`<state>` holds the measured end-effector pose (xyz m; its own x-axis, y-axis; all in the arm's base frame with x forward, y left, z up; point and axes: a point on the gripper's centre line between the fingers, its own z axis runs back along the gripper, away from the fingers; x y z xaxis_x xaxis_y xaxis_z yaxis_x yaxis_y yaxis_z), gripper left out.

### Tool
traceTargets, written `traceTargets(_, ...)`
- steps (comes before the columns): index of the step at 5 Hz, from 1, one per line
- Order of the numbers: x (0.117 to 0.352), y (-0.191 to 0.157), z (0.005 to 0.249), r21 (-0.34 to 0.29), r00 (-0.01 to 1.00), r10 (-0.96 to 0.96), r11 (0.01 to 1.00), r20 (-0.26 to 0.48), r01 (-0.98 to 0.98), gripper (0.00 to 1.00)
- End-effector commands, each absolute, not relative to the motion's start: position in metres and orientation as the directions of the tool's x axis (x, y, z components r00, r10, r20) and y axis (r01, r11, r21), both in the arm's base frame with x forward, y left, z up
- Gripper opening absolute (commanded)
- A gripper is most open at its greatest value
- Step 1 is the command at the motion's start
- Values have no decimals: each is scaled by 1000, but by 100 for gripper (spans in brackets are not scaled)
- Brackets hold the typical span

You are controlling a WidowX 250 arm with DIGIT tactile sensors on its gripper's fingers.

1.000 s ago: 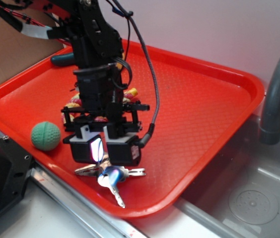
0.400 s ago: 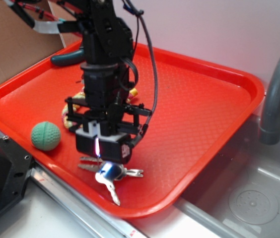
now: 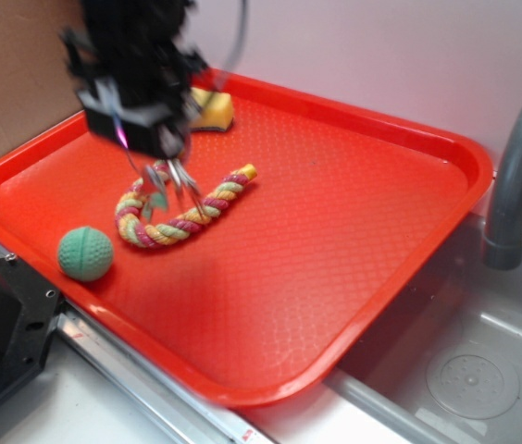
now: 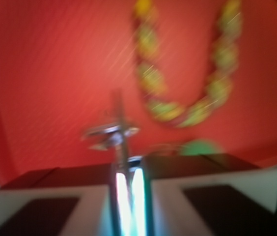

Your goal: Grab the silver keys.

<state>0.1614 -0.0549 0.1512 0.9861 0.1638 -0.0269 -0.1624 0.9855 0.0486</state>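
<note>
Silver keys [image 3: 170,185] are held pinched between the closed fingers [image 4: 127,169], hung straight below them (long axis vertical) above the rope toy [image 3: 182,215] on the tray surface [image 3: 335,231].

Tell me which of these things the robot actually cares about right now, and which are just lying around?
In use:
- bunch of flat silver metal keys, dangling from the black gripper

Lying about:
- twisted multicoloured rope toy
- green textured ball
- yellow sponge
- red plastic tray

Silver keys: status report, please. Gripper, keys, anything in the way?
Gripper shut on the silver keys, raised off the red tray. Keys dangle above the braided rope toy. Green ball well clear; nothing in the way.
</note>
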Motion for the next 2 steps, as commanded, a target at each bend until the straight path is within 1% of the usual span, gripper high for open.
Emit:
traceTargets(1,155,-3,259,51,973,146,986,179,-157,0)
traceTargets(2,161,7,262,74,971,145,984,191,-162,0)
